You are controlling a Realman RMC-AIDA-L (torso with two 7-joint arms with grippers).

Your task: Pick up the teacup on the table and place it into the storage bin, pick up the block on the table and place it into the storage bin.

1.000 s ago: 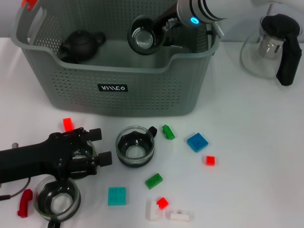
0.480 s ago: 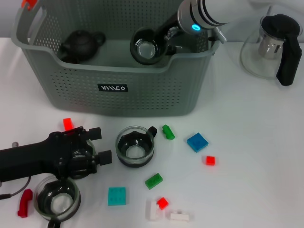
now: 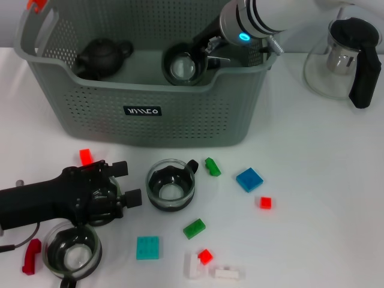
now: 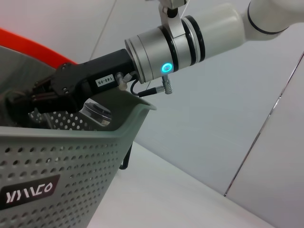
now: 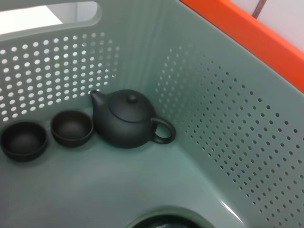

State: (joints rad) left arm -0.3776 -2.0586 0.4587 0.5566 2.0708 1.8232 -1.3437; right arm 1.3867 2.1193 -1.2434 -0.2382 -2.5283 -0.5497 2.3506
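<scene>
White desk (image 3: 336,180) under everything, pale wall behind in the left wrist view. Your right end effector (image 3: 201,53) is down inside the storage bin (image 3: 144,108), reaching over its right rear rim, opening to let go of a glass teacup (image 3: 183,65) that sits low in the bin near the front wall. The right wrist view shows the bin floor: a dark teapot (image 5: 128,118) and two small dark cups (image 5: 71,128) beside it, with the glass teacup's rim just at the edge of that picture. The head view shows the teapot at the bin's left rear.

Your left end effector (image 3: 123,186) lies low over the desk in front of the bin's left part; it is wide open and empty. It sits between a second glass teacup (image 3: 171,185) to its right and a third glass cup (image 3: 72,252) close to your near edge. A red block (image 3: 85,156) lies just behind it.

Other blocks are scattered on the desk in front of the bin: small green block (image 3: 212,166) just beside the second teacup, blue block (image 3: 249,179), small red block (image 3: 265,202), green block (image 3: 194,228), teal block (image 3: 147,247), and a red-and-white cluster (image 3: 201,261) with a white block (image 3: 229,274) near it. A glass pitcher (image 3: 345,57) with a black handle stands right of the bin, apart from it.
</scene>
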